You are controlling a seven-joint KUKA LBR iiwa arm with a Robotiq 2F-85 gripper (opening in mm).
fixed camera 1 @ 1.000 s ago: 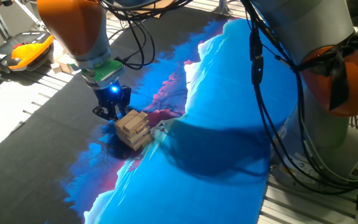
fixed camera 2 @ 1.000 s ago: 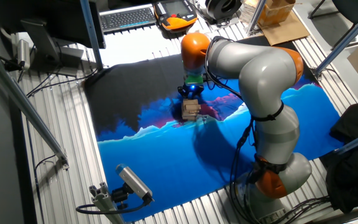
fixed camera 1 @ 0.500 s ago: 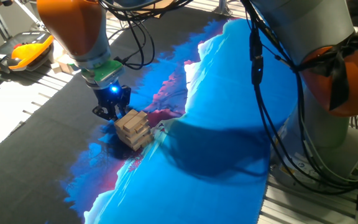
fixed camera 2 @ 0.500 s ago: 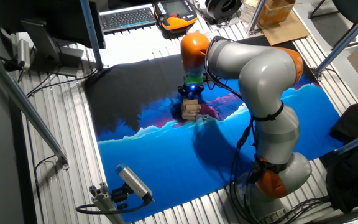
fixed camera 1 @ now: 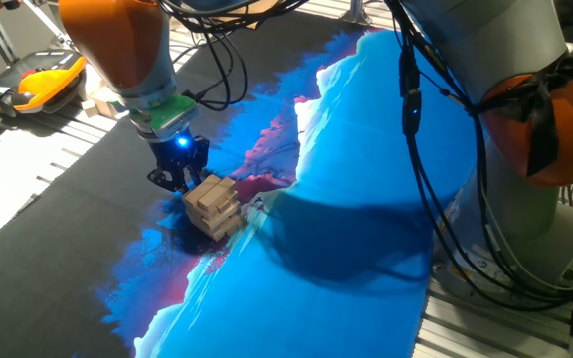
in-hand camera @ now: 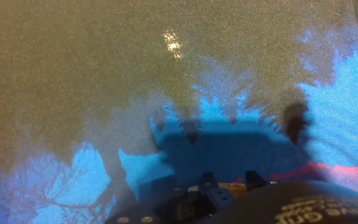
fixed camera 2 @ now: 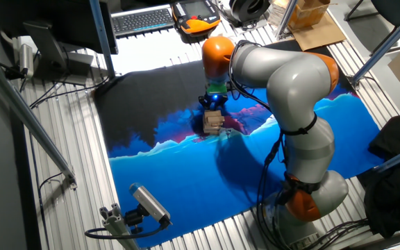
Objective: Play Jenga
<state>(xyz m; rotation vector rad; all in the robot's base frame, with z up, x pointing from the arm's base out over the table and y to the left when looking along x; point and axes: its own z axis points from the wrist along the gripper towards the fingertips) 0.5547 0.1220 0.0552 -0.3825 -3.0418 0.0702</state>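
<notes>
While the black two-finger gripper [fixed camera 1: 177, 179] hangs low over the blue-and-black printed cloth [fixed camera 1: 366, 199], the little pale wooden Jenga tower [fixed camera 1: 213, 206] sits right beside its fingertips, maybe touching. Honestly can't tell if the jaws are apart or closed.

Grey-and-orange arm [fixed camera 2: 290, 83], green wrist ring, black cables.

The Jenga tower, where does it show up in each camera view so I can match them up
One fixed view: Jenga tower left of centre, just beside the gripper.
The other fixed view: centre, small, below the gripper.
Hand view: only a pale sliver at the bottom edge, possibly the tower; I cannot be sure.
Shared landmark: the blue and black cloth.
</notes>
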